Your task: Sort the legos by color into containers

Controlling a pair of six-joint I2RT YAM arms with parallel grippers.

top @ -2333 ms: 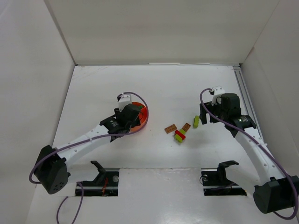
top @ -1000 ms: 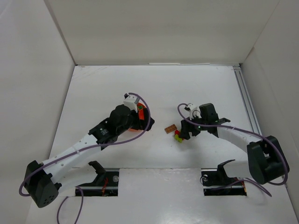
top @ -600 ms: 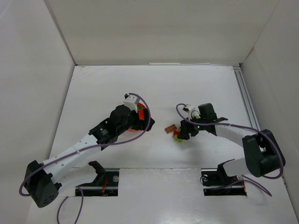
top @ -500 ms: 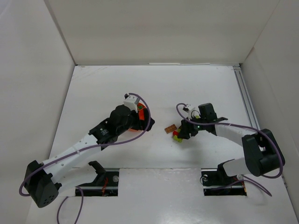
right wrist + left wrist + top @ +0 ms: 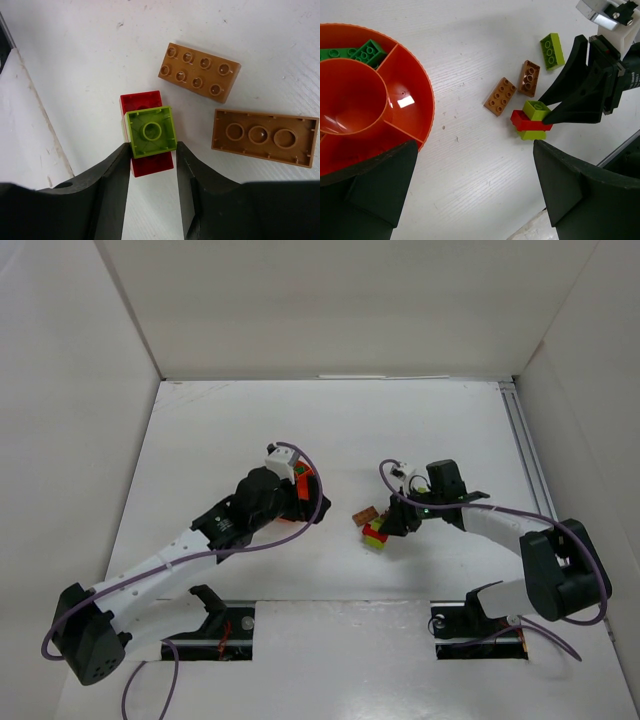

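Observation:
My right gripper (image 5: pixel 152 149) is shut on a square lime brick (image 5: pixel 151 131) that lies studs-down on top of a red brick (image 5: pixel 141 101); its fingertips press on the lime brick's two sides. In the left wrist view this stack (image 5: pixel 532 120) shows lime, red and lime layers, tilted. Two brown bricks (image 5: pixel 200 72) (image 5: pixel 265 137) lie just beyond it, and a loose lime brick (image 5: pixel 552 50) lies farther off. The red-orange bowl (image 5: pixel 415 85) holds green bricks (image 5: pixel 365 50) in one compartment. My left gripper (image 5: pixel 475 197) hangs open beside the bowl, holding nothing.
White walls box in the table on three sides. A metal rail (image 5: pixel 527 455) runs along the right wall. Two dark slots (image 5: pixel 215 625) (image 5: pixel 470 625) sit at the near edge by the arm bases. The left arm covers most of the bowl (image 5: pixel 304 481) in the top view.
The right gripper's jaws have closed in on the lime brick of the stack, and the stack has shifted slightly left and tilted. The left arm has moved and risen a little, and its gripper has opened wide.

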